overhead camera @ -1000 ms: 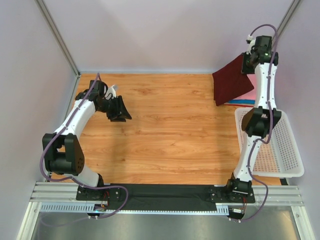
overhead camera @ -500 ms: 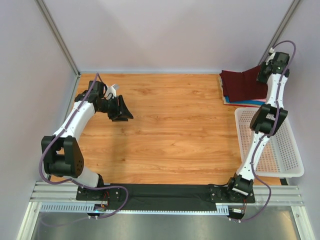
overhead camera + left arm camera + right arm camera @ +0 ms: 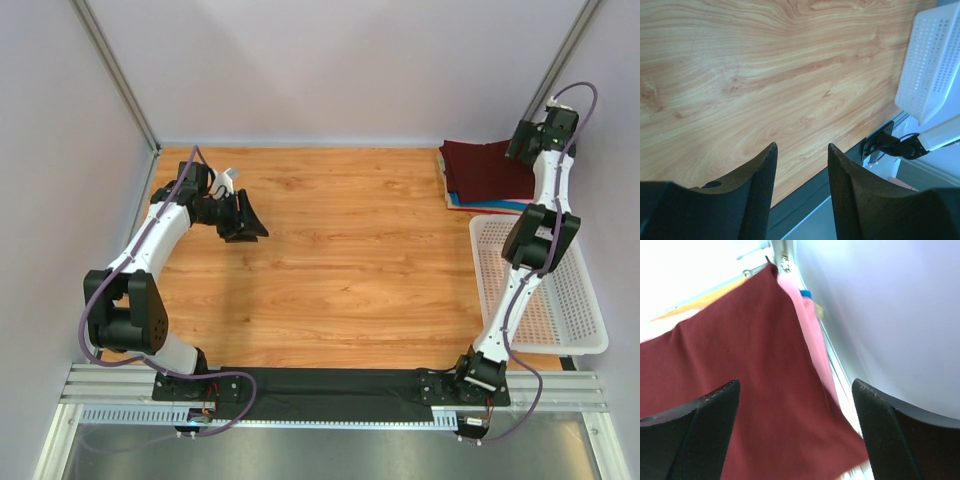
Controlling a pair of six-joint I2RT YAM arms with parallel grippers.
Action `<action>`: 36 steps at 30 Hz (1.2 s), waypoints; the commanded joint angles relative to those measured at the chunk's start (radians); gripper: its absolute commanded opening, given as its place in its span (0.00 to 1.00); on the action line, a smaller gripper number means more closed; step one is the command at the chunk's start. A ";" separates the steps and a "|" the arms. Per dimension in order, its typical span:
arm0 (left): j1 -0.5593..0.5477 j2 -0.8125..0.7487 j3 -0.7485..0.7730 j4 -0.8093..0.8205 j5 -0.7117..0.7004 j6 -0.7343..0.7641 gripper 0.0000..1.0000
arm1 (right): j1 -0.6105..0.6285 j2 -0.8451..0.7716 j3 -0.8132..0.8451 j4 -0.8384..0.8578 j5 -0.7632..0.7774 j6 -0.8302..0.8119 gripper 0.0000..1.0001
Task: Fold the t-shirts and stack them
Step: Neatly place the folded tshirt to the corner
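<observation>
Spread wide, my right gripper hangs just above the maroon t-shirt, with nothing between its two black fingers; whether they brush the cloth I cannot tell. That shirt lies flat as the top layer of a stack at about 2 o'clock on the wooden table, tight against the back corner. Under it, a pink t-shirt peeks out along the edge nearest the side wall, and a blue t-shirt shows as a thin strip along the stack's near edge. From above, the maroon top looks roughly rectangular, with a slight crease running through its middle.

At about 4 o'clock sits a white plastic basket, its far rim just beside the stack.

Over at about 10 o'clock, my left gripper hovers above bare wood. Its fingers stand moderately apart and grasp nothing, and it is well apart from the shirts.
</observation>
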 commanded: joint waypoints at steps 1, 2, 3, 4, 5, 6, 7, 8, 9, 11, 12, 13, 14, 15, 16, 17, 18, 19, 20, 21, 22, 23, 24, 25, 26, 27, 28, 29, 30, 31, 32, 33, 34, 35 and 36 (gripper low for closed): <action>0.004 -0.025 -0.003 0.038 0.048 -0.007 0.52 | 0.027 -0.234 -0.102 0.064 0.106 0.044 0.94; 0.004 -0.028 -0.003 0.044 0.053 -0.011 0.52 | 0.032 -0.268 -0.131 0.067 0.105 0.050 0.94; 0.004 -0.038 -0.003 0.046 0.054 -0.011 0.52 | 0.044 -0.325 -0.157 0.063 0.103 0.058 0.94; 0.004 -0.044 -0.004 0.049 0.056 -0.011 0.52 | 0.052 -0.348 -0.188 0.045 0.108 0.067 0.93; 0.004 -0.048 -0.006 0.056 0.053 -0.013 0.52 | 0.059 -0.371 -0.208 0.037 0.113 0.076 0.93; 0.004 -0.058 -0.006 0.058 0.050 -0.013 0.52 | 0.076 -0.412 -0.229 0.031 0.117 0.093 0.93; 0.004 -0.064 -0.009 0.062 0.051 -0.016 0.52 | 0.082 -0.434 -0.292 0.034 0.105 0.108 0.93; 0.004 -0.068 -0.010 0.079 0.065 -0.019 0.52 | 0.087 -0.454 -0.327 0.038 0.090 0.122 0.92; 0.004 -0.076 -0.010 0.085 0.070 -0.021 0.52 | 0.093 -0.492 -0.366 0.049 0.073 0.155 0.89; 0.004 -0.090 -0.016 0.101 0.077 -0.016 0.52 | 0.101 -0.549 -0.491 0.089 0.019 0.183 0.86; 0.004 -0.093 -0.018 0.108 0.081 -0.014 0.52 | 0.104 -0.563 -0.534 0.104 0.002 0.221 0.80; 0.004 -0.096 -0.022 0.116 0.082 -0.014 0.52 | 0.105 -0.575 -0.567 0.119 -0.054 0.249 0.74; 0.004 -0.102 -0.024 0.125 0.091 -0.016 0.53 | 0.107 -0.586 -0.620 0.126 -0.091 0.277 0.64; 0.004 -0.107 -0.029 0.135 0.099 -0.019 0.53 | 0.112 -0.603 -0.639 0.127 -0.166 0.316 0.35; 0.004 -0.113 -0.033 0.156 0.105 -0.021 0.52 | 0.118 -0.612 -0.657 0.123 -0.188 0.337 0.26; 0.002 -0.127 -0.035 0.165 0.105 -0.021 0.52 | 0.139 -0.639 -0.702 0.118 -0.199 0.352 0.21; -0.004 -0.139 -0.033 0.171 0.101 -0.019 0.52 | 0.151 -0.658 -0.722 0.112 -0.208 0.358 0.16; -0.009 -0.151 -0.033 0.187 0.084 -0.016 0.52 | 0.165 -0.679 -0.746 0.104 -0.205 0.363 0.16; -0.015 -0.177 -0.030 0.194 0.076 -0.014 0.53 | 0.185 -0.722 -0.768 0.094 -0.196 0.369 0.16; -0.021 -0.189 -0.026 0.202 0.070 -0.011 0.53 | 0.193 -0.744 -0.803 0.077 -0.187 0.383 0.16; -0.042 -0.203 -0.020 0.208 0.056 -0.008 0.53 | 0.199 -0.765 -0.823 0.057 -0.205 0.393 0.15; -0.056 -0.237 -0.015 0.207 0.045 -0.005 0.53 | 0.216 -0.820 -0.846 0.058 -0.226 0.409 0.15; -0.096 -0.257 -0.006 0.210 0.029 -0.002 0.53 | 0.231 -0.854 -0.904 0.061 -0.249 0.410 0.15; -0.122 -0.277 -0.001 0.208 -0.019 0.008 0.53 | 0.249 -0.889 -0.926 0.052 -0.248 0.407 0.15; -0.148 -0.317 0.005 0.205 -0.046 0.016 0.53 | 0.300 -0.959 -0.952 0.046 -0.248 0.391 0.15; -0.200 -0.359 0.014 0.204 -0.098 0.024 0.53 | 0.352 -1.035 -0.992 0.028 -0.260 0.386 0.15; -0.223 -0.381 0.016 0.207 -0.126 0.025 0.53 | 0.352 -1.035 -1.016 0.014 -0.257 0.386 0.15; -0.246 -0.407 0.011 0.214 -0.152 0.025 0.53 | 0.396 -1.114 -1.041 0.006 -0.260 0.407 0.16; -0.268 -0.432 0.001 0.227 -0.174 0.021 0.53 | 0.436 -1.158 -1.067 0.008 -0.280 0.424 0.19; -0.298 -0.456 -0.027 0.259 -0.206 0.013 0.54 | 0.461 -1.201 -1.140 0.027 -0.333 0.435 0.21; -0.308 -0.499 -0.042 0.274 -0.215 -0.008 0.54 | 0.514 -1.289 -1.171 0.032 -0.341 0.447 0.23; -0.317 -0.519 -0.070 0.285 -0.223 -0.019 0.55 | 0.542 -1.333 -1.208 0.038 -0.340 0.465 0.29; -0.318 -0.535 -0.079 0.288 -0.232 -0.031 0.57 | 0.565 -1.372 -1.237 0.044 -0.331 0.470 0.35; -0.318 -0.565 -0.088 0.285 -0.237 -0.042 0.59 | 0.601 -1.444 -1.292 0.047 -0.335 0.475 0.53; -0.318 -0.579 -0.107 0.270 -0.238 -0.044 0.61 | 0.612 -1.475 -1.312 0.044 -0.346 0.475 0.62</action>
